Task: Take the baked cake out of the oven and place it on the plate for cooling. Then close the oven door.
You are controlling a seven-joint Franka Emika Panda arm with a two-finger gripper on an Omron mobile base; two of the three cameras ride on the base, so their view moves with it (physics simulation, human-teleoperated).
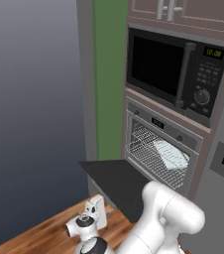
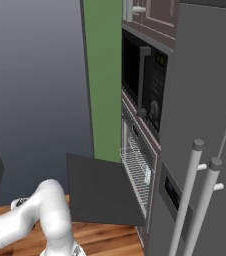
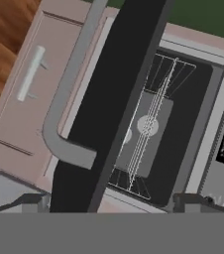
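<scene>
The gripper (image 3: 111, 206), fingers spread and empty, looks past the oven door's (image 3: 116, 89) edge to an empty rack.

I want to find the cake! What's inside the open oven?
Inside the built-in oven are silver wire racks with a pale flat square panel on the back wall behind them. In the hand view a pale flat disc is part of that panel, behind the rack wires; no cake shows on the rack.

The arm (image 1: 171, 216) is glossy white with thick, rounded segments and bulging joints. Its wrist section (image 1: 86, 223) has a dark round cap ringed in grey on a stubby white cylinder.
</scene>
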